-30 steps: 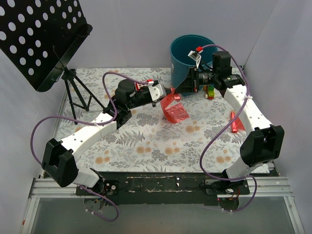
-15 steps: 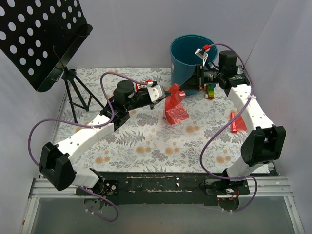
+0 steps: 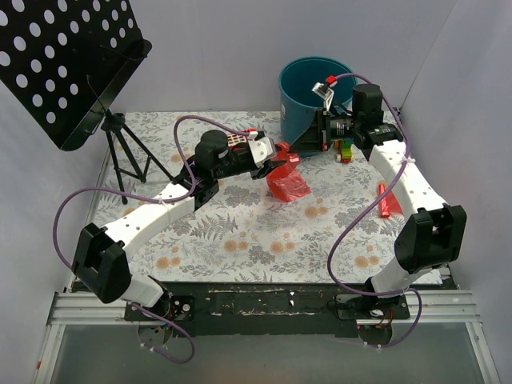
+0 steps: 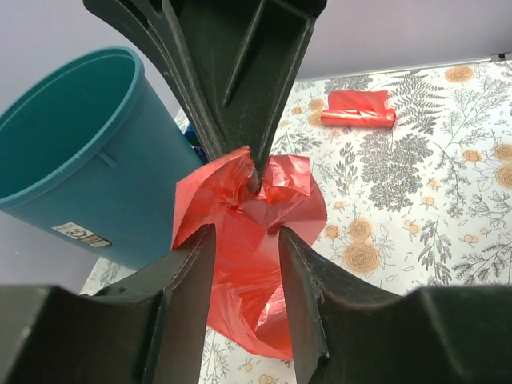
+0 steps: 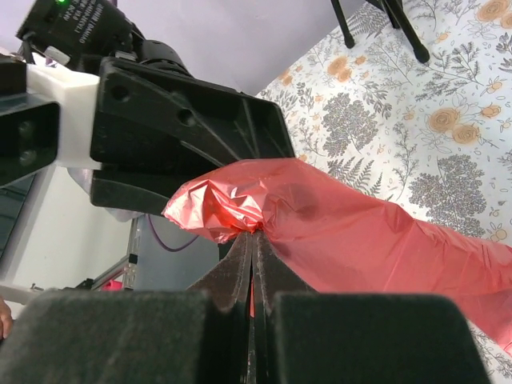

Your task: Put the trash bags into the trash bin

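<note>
Red film of the trash bag (image 3: 290,184) is bunching at its top, where the right gripper (image 5: 252,240) is pinching it, fingers clamped on the crumple. The rest is hanging below that claw and dangling free above the floral table (image 4: 448,160). The left gripper (image 4: 246,236) is facing the right one, its fingers spread on either side of the film, not squeezing it. The trash bin (image 4: 120,200) is standing just beside both claws, showing no bag inside. What looks like another rolled bag (image 4: 358,110) is lying well away from them. Seemingly nothing is binned yet: the held bag needs lifting over the rim, then the roll.
</note>
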`<action>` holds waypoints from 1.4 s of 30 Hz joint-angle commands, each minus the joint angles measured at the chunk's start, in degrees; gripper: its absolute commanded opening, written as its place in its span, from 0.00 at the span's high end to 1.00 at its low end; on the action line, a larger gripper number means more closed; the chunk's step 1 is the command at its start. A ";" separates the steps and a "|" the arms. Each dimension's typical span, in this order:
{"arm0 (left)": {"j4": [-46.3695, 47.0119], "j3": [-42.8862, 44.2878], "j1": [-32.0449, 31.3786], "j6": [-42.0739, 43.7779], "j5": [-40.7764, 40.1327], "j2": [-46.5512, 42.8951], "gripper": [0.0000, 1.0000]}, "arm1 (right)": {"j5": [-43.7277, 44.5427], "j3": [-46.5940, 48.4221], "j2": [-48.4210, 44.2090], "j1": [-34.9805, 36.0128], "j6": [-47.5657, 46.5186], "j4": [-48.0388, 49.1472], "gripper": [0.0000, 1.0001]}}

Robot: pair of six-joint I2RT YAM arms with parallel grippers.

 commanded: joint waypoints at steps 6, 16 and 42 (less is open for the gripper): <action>2.62 3.79 -0.32 -0.15 0.95 1.76 0.67 | -0.46 -2.03 -2.82 0.63 -0.27 1.10 0.99; 0.78 3.70 -0.33 -0.06 4.73 1.93 0.79 | 1.21 -2.21 -2.65 1.16 -0.63 1.28 0.99; -3.97 0.80 0.55 -0.15 2.36 -2.81 1.00 | 4.83 0.69 -1.06 -2.35 -4.41 -1.99 0.99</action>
